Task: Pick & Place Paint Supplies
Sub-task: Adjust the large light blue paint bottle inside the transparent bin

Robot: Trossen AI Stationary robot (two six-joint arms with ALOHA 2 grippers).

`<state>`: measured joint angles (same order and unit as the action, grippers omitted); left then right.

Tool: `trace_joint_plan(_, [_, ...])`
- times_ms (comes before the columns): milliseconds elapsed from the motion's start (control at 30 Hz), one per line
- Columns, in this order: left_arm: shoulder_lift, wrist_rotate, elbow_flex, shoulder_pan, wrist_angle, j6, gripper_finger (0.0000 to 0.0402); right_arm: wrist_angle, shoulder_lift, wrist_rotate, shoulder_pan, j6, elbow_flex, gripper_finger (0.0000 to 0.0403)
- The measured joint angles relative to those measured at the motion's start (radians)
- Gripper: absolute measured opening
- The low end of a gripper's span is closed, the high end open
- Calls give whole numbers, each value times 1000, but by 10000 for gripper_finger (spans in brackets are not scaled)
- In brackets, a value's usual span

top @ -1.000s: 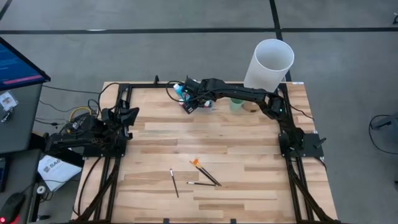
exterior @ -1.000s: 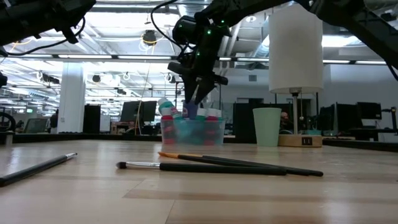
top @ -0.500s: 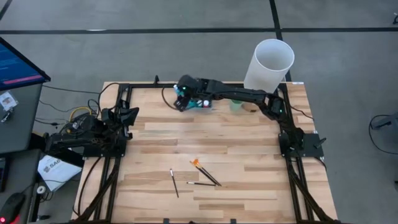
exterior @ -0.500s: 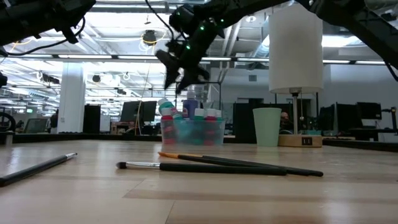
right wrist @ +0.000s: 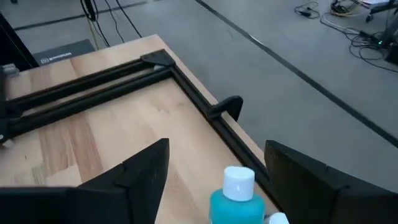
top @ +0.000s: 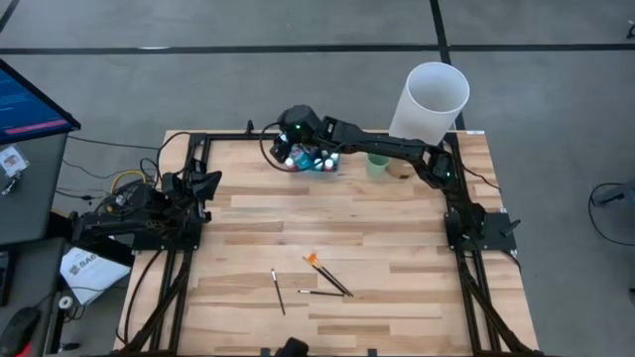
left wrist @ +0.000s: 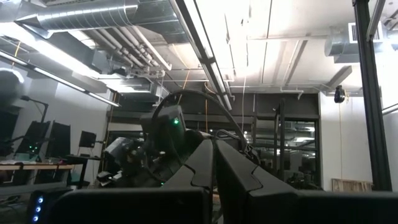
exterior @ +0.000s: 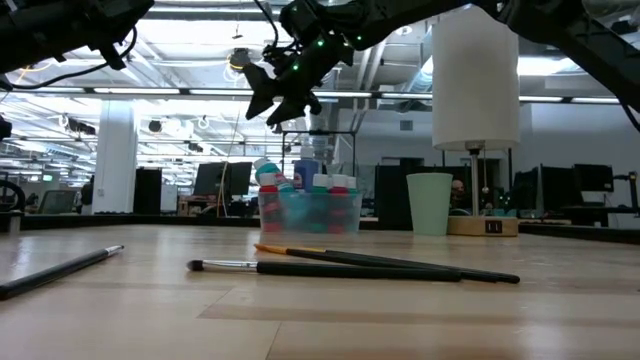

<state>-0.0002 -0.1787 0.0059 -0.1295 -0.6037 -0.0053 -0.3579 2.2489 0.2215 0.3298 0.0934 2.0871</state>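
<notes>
At table's far edge: clear tub [exterior: 310, 212] w/ paint bottles [exterior: 322, 185] upright inside.

Right gripper [exterior: 272, 98]: up in the air, above the clear tub and a bit to one side. Its two fingers are spread apart. Nothing is in them.
Clear tub [exterior: 310, 212]: sits far back on the table. It is full of little paint bottles [exterior: 305, 182] with pale caps. Blue, teal and red ones show.
Brushes [exterior: 330, 267]: dark ones lie flat near the middle of the table, crossing each other. One may have an orange end.
Lone brush [exterior: 60, 270]: lies by itself, well apart from the others.
Green cup [exterior: 429, 203]: stands upright beside the tub.
White cylinder [exterior: 474, 80]: tall, stands behind the cup.
</notes>
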Motion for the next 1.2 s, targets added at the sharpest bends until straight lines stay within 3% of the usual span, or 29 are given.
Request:
trace_joint_plan(233, [0,0,0,0,0,0,2,117,77,-3,10,-47,2,258])
trace_joint_plan(467, [0,0,0,0,-1,0,2,99,79,69,11,-75,1,258])
trace_joint_plan(1200, [0,0,0,0,-5,0,2,79,154,67,39,-11,1,258])
